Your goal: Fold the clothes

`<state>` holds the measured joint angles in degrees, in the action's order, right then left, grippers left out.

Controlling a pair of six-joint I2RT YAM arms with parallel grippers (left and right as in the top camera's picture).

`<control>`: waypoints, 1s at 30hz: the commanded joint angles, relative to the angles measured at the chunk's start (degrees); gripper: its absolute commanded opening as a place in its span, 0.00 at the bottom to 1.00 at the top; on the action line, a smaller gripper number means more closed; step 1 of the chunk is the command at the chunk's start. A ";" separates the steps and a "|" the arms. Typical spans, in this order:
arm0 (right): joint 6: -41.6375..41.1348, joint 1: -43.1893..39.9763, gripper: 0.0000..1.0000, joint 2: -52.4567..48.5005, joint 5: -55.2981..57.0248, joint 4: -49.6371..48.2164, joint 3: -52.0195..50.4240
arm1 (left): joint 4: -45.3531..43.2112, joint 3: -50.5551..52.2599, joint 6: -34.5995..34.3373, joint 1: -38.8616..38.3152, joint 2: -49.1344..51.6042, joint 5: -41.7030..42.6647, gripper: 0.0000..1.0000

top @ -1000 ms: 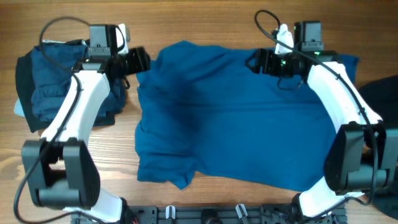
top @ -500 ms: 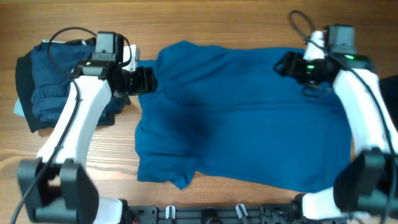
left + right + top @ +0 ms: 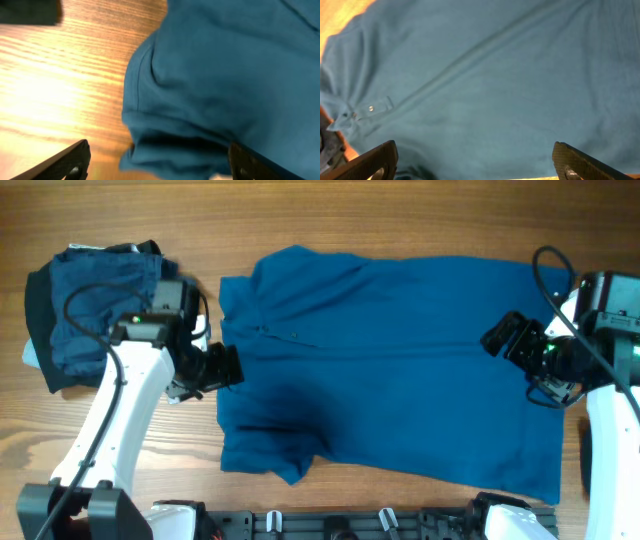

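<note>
Item 1. Blue polo shirt (image 3: 400,370): lies spread across the middle of the wooden table (image 3: 400,220), collar end toward my left arm, hem toward my right. The placket buttons (image 3: 280,332) show near the collar. The body lies mostly flat; the near left corner (image 3: 270,452) is bunched and turned under.

Item 2. Pile of darker clothes (image 3: 85,310): navy cloth on top of black, at the far left of the table, apart from the shirt, just behind my left arm.

Item 3. My left claw (image 3: 228,367): at the shirt's left edge, below the collar. In the left wrist view both fingertips (image 3: 75,157) stand far apart at the bottom corners, with a folded edge of the shirt and bare wood between them. The jaws are spread wide and grip nothing. I cannot tell whether they touch the cloth.

Item 4. My right claw (image 3: 500,338): over the right part of the shirt, pointing toward the collar. In the right wrist view the fingertips (image 3: 377,160) are likewise spread wide, with flat blue cloth and a long seam line between them. Nothing is held.
</note>
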<state>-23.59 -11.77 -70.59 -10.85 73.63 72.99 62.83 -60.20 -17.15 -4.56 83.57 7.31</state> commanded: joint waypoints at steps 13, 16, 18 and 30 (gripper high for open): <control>1.09 -16.33 1.00 -3.80 1.81 -5.29 -19.19 | -10.27 13.51 -2.60 -0.20 7.76 6.14 0.64; 1.07 -19.50 0.99 -4.13 0.35 -5.51 -19.65 | -8.37 13.70 -2.58 -0.17 8.20 6.16 0.61; 1.09 -21.51 0.99 -4.22 -1.16 -5.20 -19.89 | -6.82 14.34 -2.60 -0.17 8.17 6.16 0.63; 0.44 -26.88 0.99 -6.16 -3.87 -6.60 -20.63 | -6.14 19.74 -0.96 -0.22 8.17 11.39 0.52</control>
<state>-23.53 -38.37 -75.64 -13.21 67.42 52.95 59.24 -43.55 -19.27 -4.56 91.20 15.97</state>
